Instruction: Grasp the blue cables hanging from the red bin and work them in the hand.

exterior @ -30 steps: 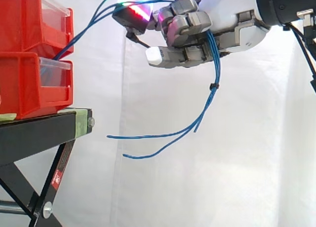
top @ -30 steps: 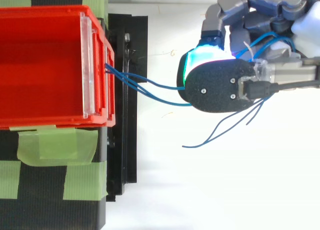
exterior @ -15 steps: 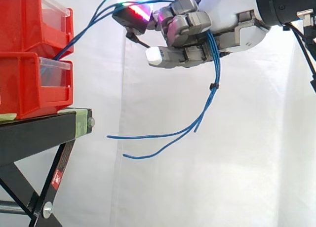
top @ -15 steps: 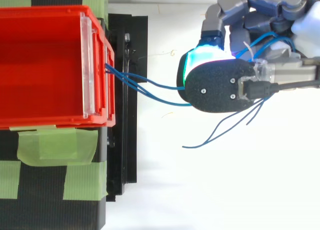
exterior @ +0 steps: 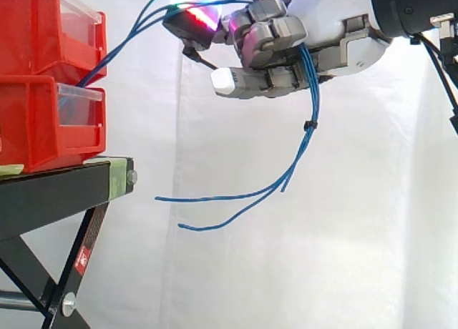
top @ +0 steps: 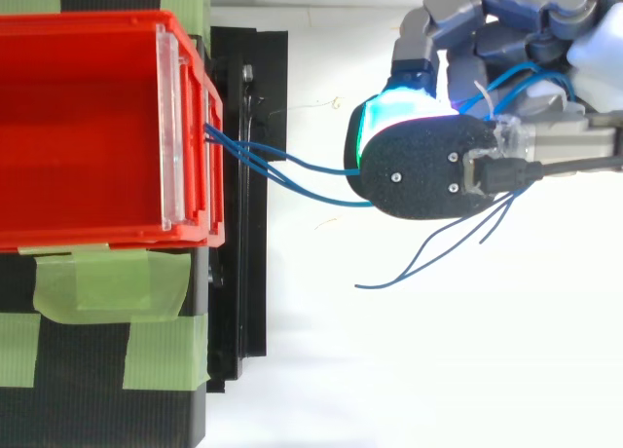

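Note:
Thin blue cables (exterior: 300, 146) run from the lower red bin up and to the right into my hand (exterior: 275, 53). My hand is to the right of the bins, its fingers curled round the cables. From the hand the cables drop down, bound by a small black tie (exterior: 310, 124), and their loose ends sweep left at about the height of the stand's top. In the top view the blue cables (top: 282, 168) leave the front of the red bin (top: 88, 127) and pass under my hand (top: 487, 49).
The lower red bin (exterior: 43, 121) sits under the other on a black stand (exterior: 64, 193) with green tape. A white curtain hangs behind. Open space lies to the right of the stand and below my hand.

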